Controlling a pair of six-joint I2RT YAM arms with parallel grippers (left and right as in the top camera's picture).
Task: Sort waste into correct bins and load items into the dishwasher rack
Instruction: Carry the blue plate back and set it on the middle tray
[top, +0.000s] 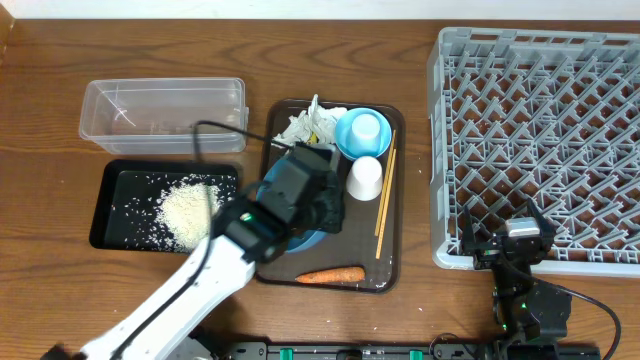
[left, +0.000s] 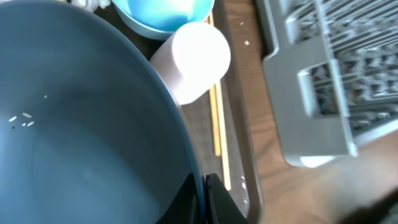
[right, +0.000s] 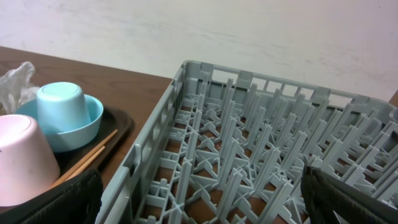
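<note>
My left gripper (left: 204, 186) is shut on the rim of the large blue dish (left: 81, 124), which is held up above the brown serving tray (top: 392, 250); overhead the gripper (top: 325, 208) covers most of the dish (top: 305, 241). A white cup (top: 365, 177) lies beside it, behind it is a light-blue bowl (top: 362, 132), and chopsticks (top: 385, 195) lie along the tray's right side. Crumpled tissue (top: 303, 125) sits at the tray's back, with an orange carrot (top: 330, 275) at its front. Rice (top: 185, 210) lies in the black tray (top: 110, 205). My right gripper (right: 202, 199) is open over the grey rack (right: 249, 143).
The clear tub (top: 160, 112) stands behind the black tray at the left. The rack (top: 540, 145) fills the right side of the table, its left wall close to the serving tray. The right arm (top: 515, 250) sits at the rack's front edge.
</note>
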